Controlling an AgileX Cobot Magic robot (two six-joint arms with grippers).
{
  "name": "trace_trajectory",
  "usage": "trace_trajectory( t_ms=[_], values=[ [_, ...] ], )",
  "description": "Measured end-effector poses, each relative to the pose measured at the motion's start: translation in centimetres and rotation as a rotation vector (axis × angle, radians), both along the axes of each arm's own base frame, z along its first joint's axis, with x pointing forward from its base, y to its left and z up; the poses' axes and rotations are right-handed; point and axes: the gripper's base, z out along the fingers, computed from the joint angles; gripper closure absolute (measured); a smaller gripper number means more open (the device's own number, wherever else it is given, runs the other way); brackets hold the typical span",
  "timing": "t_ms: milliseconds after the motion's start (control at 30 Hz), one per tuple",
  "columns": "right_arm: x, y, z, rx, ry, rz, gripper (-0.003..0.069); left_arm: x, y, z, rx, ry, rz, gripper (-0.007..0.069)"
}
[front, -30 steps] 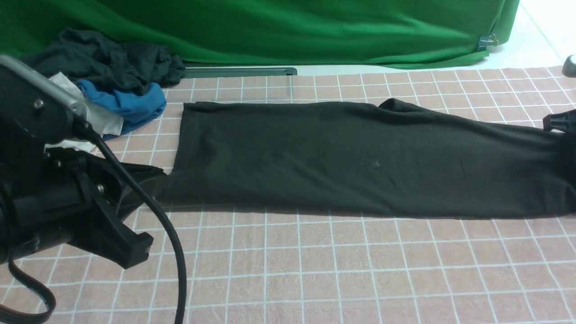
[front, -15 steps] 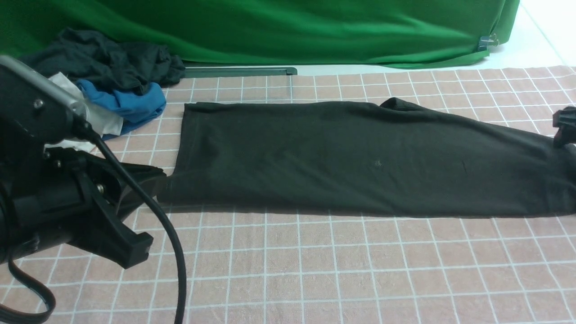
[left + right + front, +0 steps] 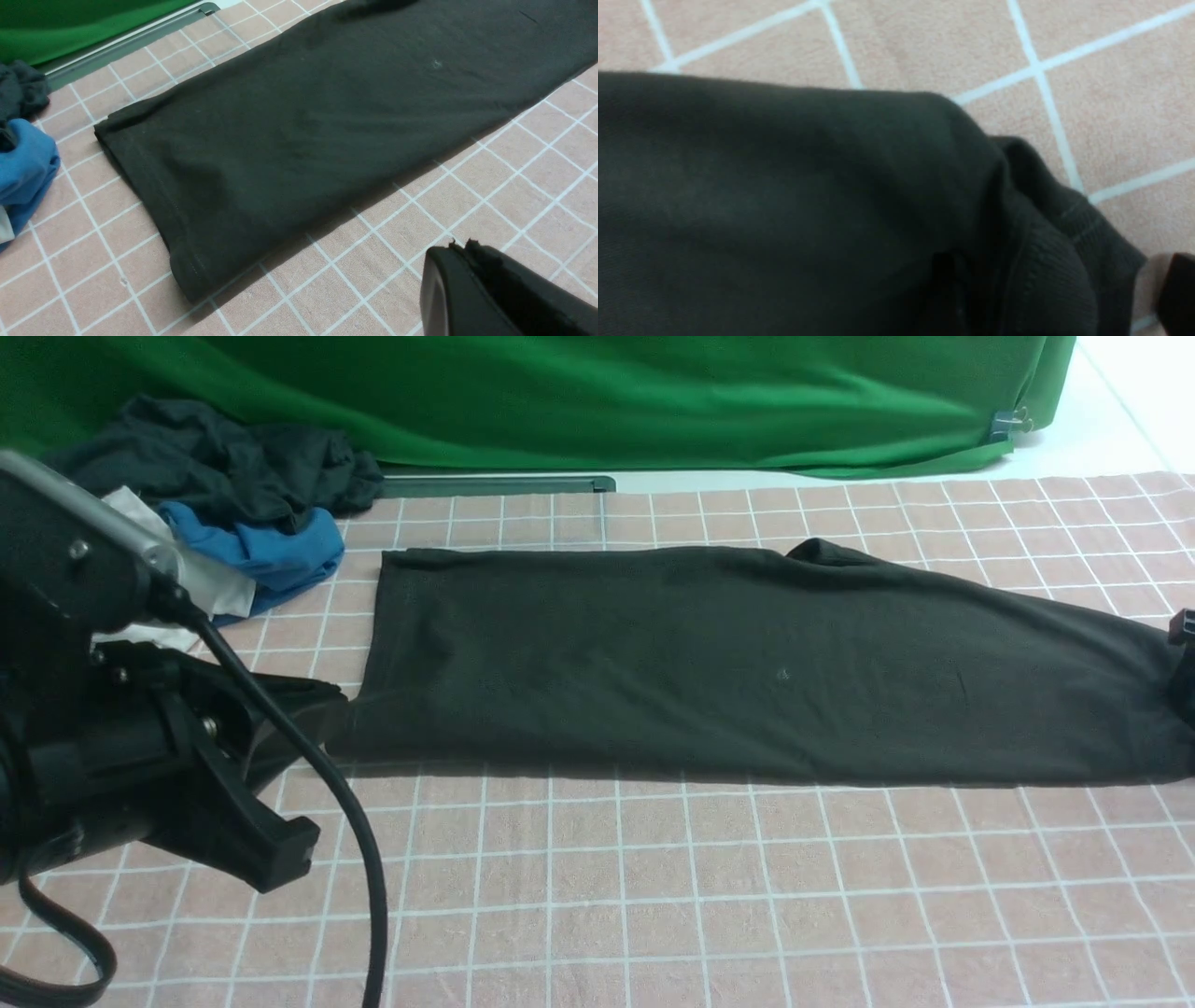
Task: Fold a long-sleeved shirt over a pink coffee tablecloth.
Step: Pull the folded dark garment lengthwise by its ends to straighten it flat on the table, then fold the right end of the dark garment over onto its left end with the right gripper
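My left jaws are shut; the right jaws are wide open and closing. I should grab the long-sleeved shirt [image 3: 747,663] evenly at 9 and 3 o'clock.

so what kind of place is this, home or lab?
Probably a lab test bench: green backdrop cloth hung behind, pink checked tablecloth as work surface, a pile of spare clothes beside the black shirt.

A bright green cloth [image 3: 597,401] hung along the far edge of the surface, with a small clip [image 3: 1013,423] at its right corner. Under it lay a grey strip [image 3: 499,483], and beyond was plain white ground [image 3: 1111,420].
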Motion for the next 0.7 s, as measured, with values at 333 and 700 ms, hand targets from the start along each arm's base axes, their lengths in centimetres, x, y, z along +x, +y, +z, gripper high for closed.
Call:
trace_trajectory(
  t_ms=[333, 700],
  values=[
    [0.1, 0.4, 0.3, 0.021, -0.009, 0.063, 0.0573, 0.0, 0.0, 0.0, -0.001, -0.004, 0.002, 0.0608],
    [-2.8, -0.4, 9.8, -0.256, -0.107, 0.080, 0.0589, 0.1, -0.4, 2.3, -0.045, -0.085, -0.036, 0.0608]
  ],
)
